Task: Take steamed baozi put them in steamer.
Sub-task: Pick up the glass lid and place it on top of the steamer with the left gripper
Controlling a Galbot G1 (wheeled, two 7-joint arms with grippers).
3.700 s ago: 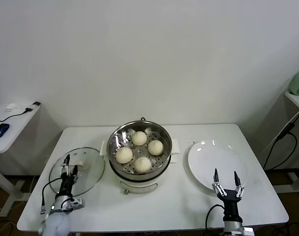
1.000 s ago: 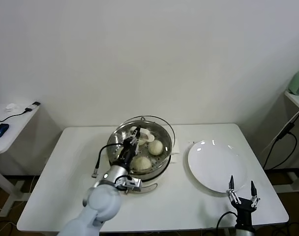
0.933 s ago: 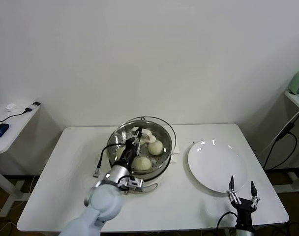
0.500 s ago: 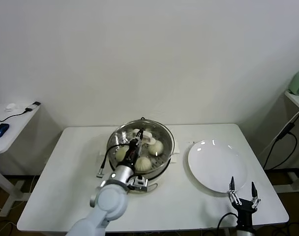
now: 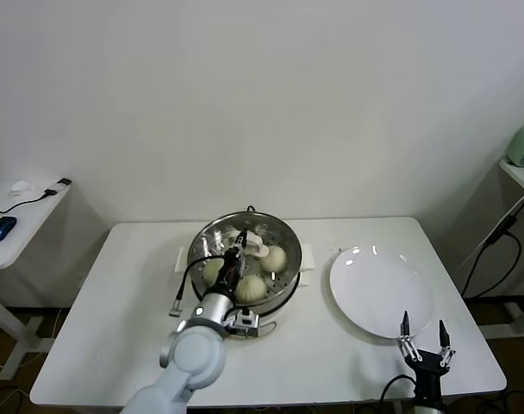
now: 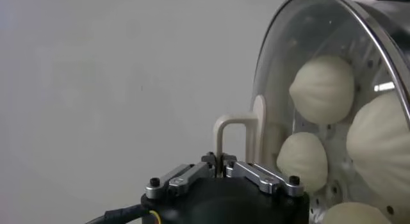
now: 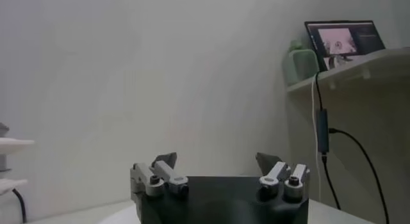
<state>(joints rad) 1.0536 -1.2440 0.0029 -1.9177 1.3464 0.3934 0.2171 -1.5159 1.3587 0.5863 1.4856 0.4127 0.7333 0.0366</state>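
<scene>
The steamer point(image 5: 245, 263) stands on the white counter point(image 5: 115, 319) with its glass lid point(image 5: 247, 244) resting over its rim, and the left gripper point(image 5: 239, 253) is clenched on the lid's handle point(image 6: 234, 137) — the left wrist view shows the two fingers point(image 6: 181, 176) pinched together around the pale looped handle, with the lid's steel-edged glass just beyond. Through the glass the steamed baozi point(image 5: 252, 287) sit on the perforated tray inside the steamer: in the head view one lies at the near side, one point(image 5: 273, 257) toward the plate side, and one point(image 5: 213, 271) on the far side from the plate, partly hidden behind the left arm; the left wrist view shows four domed buns point(image 6: 322, 89) close together under the lid. The white plate point(image 5: 380, 289) lies on the counter beside the steamer, apart from it. The right gripper point(image 5: 425, 352) hovers near the counter's front edge, just past the near rim of the plate, its fingers point(image 7: 160, 173) spread wide and holding nothing — well away from the steamer.
</scene>
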